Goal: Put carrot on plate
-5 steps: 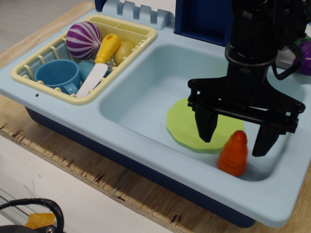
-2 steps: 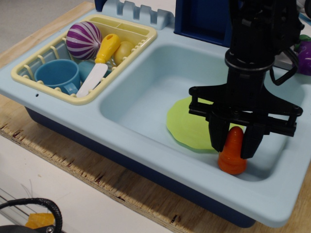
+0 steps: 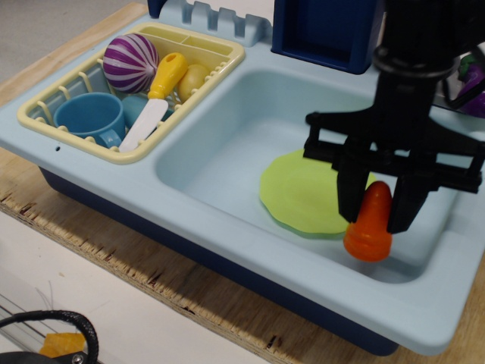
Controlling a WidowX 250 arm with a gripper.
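The orange toy carrot (image 3: pixel 370 227) stands upright, tip up, in the light blue sink (image 3: pixel 227 144), held between the two black fingers of my gripper (image 3: pixel 377 214). The gripper is shut on its upper half and holds it a little above the sink floor. The lime-green plate (image 3: pixel 299 193) lies flat on the sink floor just to the left of the carrot. The plate's right edge is partly hidden behind one finger.
A yellow dish rack (image 3: pixel 91 144) at the left holds a blue cup (image 3: pixel 89 116), a yellow-handled toy knife (image 3: pixel 155 98), a purple-striped ball (image 3: pixel 130 62) and a yellowish piece. A dark blue block (image 3: pixel 322 30) stands behind the sink. A purple toy (image 3: pixel 476 83) sits at the right edge.
The gripper came down over the carrot, closed on it, and has lifted it slightly and shifted a little right.
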